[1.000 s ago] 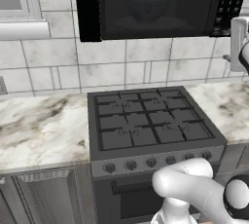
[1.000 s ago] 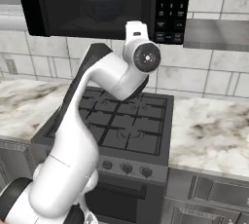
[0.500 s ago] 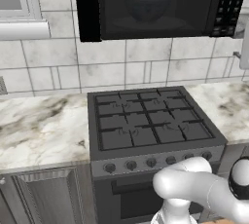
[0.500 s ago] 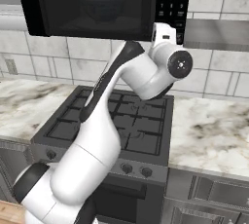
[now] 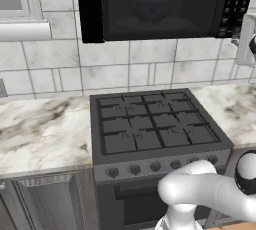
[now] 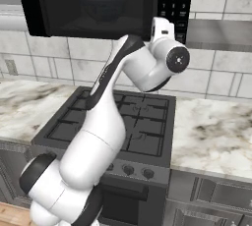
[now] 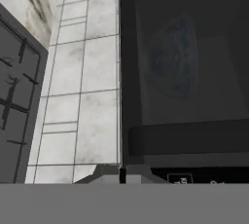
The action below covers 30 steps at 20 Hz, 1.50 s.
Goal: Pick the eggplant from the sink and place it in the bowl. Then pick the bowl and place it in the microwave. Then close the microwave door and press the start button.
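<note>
Behind microwave door bowl dim, hand view closer, claw closed

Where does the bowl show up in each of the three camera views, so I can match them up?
Left base view: the bowl sits top centre, behind the microwave door.
Right base view: the bowl is upper left of centre, behind the same dark glass.
Hand view: the bowl is upper right, seen rolled sideways.
Shared landmark: the grey stove.

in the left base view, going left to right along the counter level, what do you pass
marble counter -> grey gas stove -> more marble counter on the right
</note>
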Tool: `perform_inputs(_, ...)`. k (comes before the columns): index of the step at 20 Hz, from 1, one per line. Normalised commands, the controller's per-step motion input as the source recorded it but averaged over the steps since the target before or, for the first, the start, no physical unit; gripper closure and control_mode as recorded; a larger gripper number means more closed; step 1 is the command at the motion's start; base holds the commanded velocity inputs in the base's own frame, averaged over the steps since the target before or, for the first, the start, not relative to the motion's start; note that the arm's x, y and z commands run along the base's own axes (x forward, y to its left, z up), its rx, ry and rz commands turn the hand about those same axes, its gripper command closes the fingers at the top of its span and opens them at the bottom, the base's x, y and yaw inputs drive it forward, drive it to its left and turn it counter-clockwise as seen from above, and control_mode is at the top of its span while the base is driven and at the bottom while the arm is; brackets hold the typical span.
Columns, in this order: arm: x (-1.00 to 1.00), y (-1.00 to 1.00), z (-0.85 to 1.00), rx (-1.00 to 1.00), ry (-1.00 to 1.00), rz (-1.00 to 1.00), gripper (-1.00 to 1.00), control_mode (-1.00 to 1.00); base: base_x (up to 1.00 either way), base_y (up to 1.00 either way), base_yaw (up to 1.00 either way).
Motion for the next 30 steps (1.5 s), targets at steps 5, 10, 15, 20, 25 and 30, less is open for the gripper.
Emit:
perform_inputs(5, 0.5, -0.01, 0.0, 0.0, -0.05, -0.01, 1.0, -1.0, 0.0, 0.0, 0.0)
perform_inputs(10, 0.36, -0.1, 0.0, 0.0, -0.02, -0.01, 1.0, -1.0, 0.0, 0.0, 0.0)
perform_inputs(15, 0.27, -0.25, 0.0, 0.01, -0.02, 0.0, 1.0, -1.0, 0.0, 0.0, 0.0)
perform_inputs(20, 0.41, -0.05, 0.0, 0.0, -0.03, 0.0, 1.0, -1.0, 0.0, 0.0, 0.0)
perform_inputs(25, 0.5, -0.02, 0.0, 0.0, -0.01, 0.0, 1.0, -1.0, 0.0, 0.0, 0.0)
perform_inputs(30, 0.29, -0.22, 0.0, 0.0, -0.01, 0.0, 1.0, -1.0, 0.0, 0.0, 0.0)
